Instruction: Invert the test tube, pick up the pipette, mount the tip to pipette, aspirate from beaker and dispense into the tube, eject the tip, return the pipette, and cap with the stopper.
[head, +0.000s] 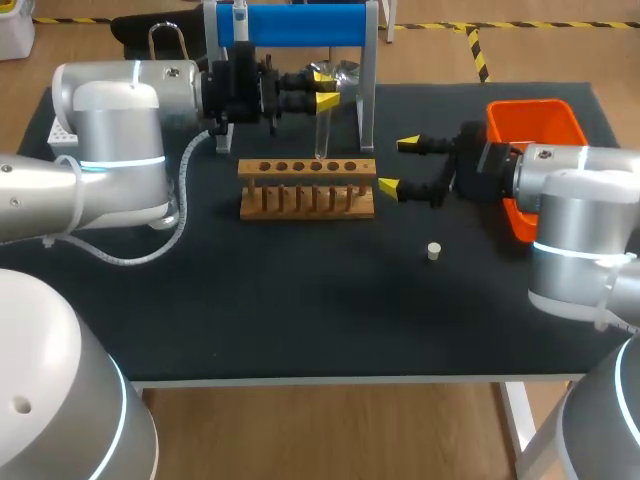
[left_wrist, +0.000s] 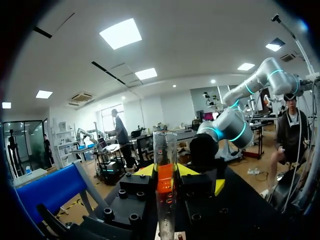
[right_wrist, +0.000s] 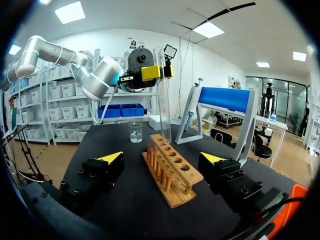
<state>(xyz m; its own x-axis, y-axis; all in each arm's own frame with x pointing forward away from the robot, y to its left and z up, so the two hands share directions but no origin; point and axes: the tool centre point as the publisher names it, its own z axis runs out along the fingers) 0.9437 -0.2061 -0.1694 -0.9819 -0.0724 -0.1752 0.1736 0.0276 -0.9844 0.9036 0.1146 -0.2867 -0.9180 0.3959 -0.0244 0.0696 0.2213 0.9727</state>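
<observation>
Left gripper (head: 325, 89) first: clamped on the test tube (head: 320, 128) near its top, holding it upright, lower end just over a hole toward the right end of the wooden rack (head: 307, 187). Looks like the close of the inverting step. Next, probably: lower straight into that hole, let go, then reach for the pipette (head: 240, 22) hanging on the blue stand (head: 300, 25) behind the rack. Just right of the rack, right gripper (head: 398, 166), fingers wide apart, holding nothing. Stopper (head: 434, 251) lying in front and to the right of the rack; orange bin (head: 520, 105) farther right. Dark mat (head: 300, 300) under everything; stand leg near the tube, so little room for sideways drift.
</observation>
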